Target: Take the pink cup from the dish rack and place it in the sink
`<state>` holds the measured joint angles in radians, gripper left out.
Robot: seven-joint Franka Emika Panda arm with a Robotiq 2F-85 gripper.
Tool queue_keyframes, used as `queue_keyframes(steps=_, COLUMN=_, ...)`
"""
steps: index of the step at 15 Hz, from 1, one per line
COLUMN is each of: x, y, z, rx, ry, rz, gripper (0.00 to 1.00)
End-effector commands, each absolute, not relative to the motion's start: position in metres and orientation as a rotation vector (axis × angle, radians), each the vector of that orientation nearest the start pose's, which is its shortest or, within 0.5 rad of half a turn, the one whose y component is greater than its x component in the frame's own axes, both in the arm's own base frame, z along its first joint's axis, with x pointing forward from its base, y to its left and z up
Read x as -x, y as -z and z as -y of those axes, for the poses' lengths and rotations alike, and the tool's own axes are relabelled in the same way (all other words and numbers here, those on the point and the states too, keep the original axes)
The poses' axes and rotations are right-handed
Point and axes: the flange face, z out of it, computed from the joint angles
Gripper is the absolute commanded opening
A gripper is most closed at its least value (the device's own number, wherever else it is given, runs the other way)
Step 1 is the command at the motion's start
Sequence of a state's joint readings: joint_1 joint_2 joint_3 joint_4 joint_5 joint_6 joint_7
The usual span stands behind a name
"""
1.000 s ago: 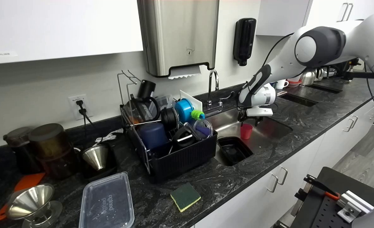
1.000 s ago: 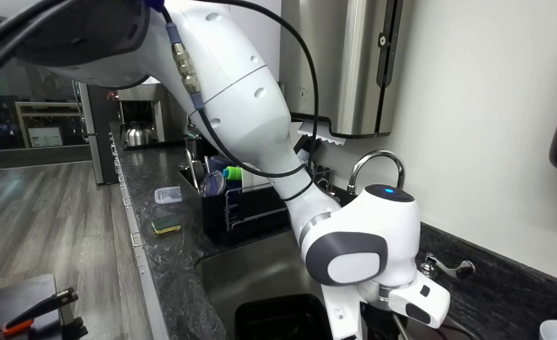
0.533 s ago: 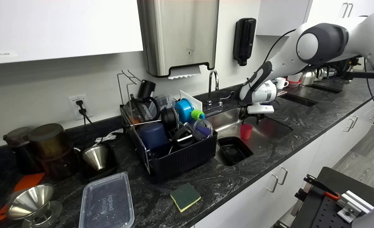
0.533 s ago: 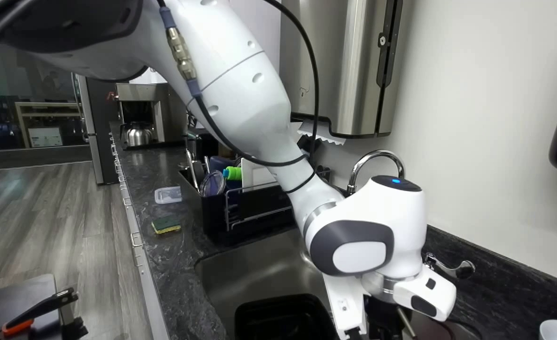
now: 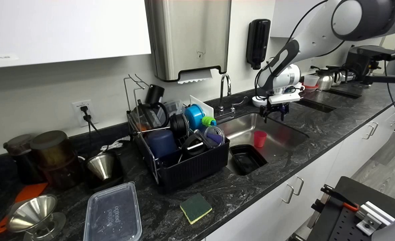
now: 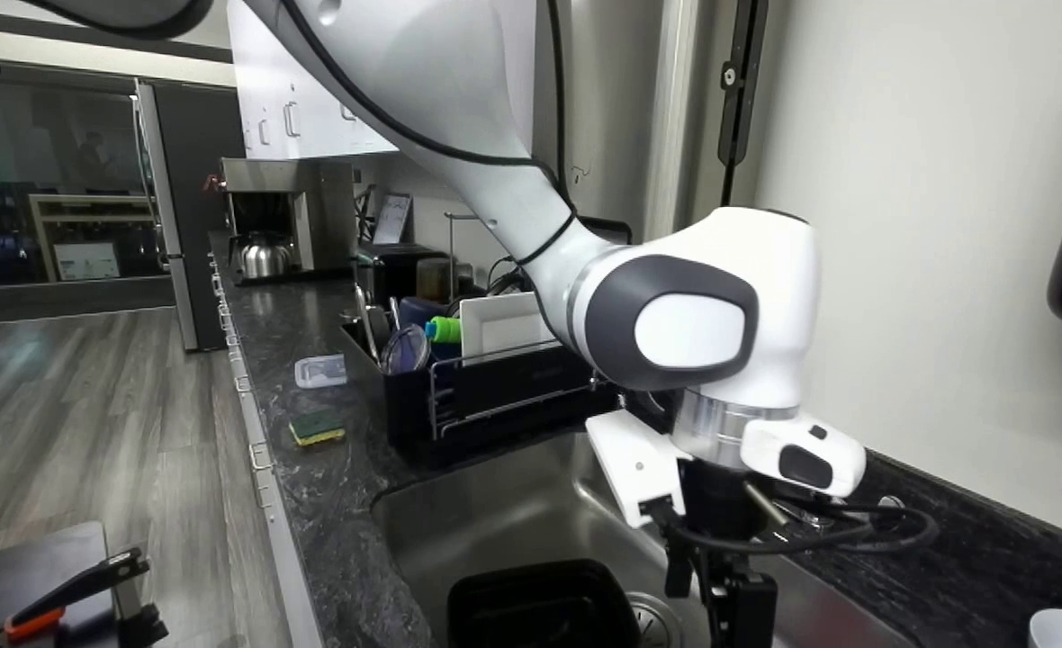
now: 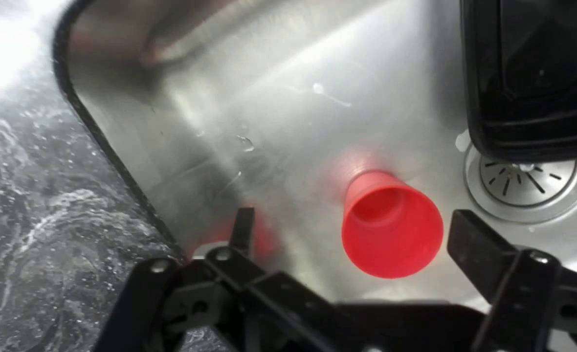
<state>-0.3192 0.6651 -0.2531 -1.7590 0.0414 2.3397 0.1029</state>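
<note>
The pink cup (image 5: 260, 139) stands upright on the floor of the steel sink (image 5: 283, 139) in an exterior view. It also shows in the wrist view (image 7: 391, 239), with its open rim toward the camera. In the other exterior angle it is out of view. My gripper (image 5: 274, 119) is above the sink, higher than the cup and apart from it. In the wrist view its fingers (image 7: 243, 230) are spread wide with nothing held between them. The black dish rack (image 5: 192, 170) stands on the counter beside the sink, loaded with dishes.
A black tub (image 5: 247, 159) lies in the sink beside the cup, next to the drain (image 7: 528, 181). The faucet (image 5: 229, 87) rises behind the sink. A white bowl (image 5: 259, 101) sits behind the gripper. A sponge (image 5: 196, 207) lies on the counter near the rack.
My gripper has risen from just above the cup to well above the sink, and the arm has drawn upward and back. The cup has stayed in place.
</note>
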Motion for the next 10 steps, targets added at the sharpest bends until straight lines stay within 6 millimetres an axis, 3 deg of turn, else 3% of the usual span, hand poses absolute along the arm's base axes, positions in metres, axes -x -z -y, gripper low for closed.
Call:
queue_keyframes(steps=1, x=-0.522, y=-0.216, z=0.321, rx=3.138, ry=-0.254, rz=-0.983, gripper=1.00)
queue_keyframes(steps=10, x=-0.427, y=-0.248, z=0.251, rx=3.192, ry=-0.361, rz=-0.783, gripper=1.00)
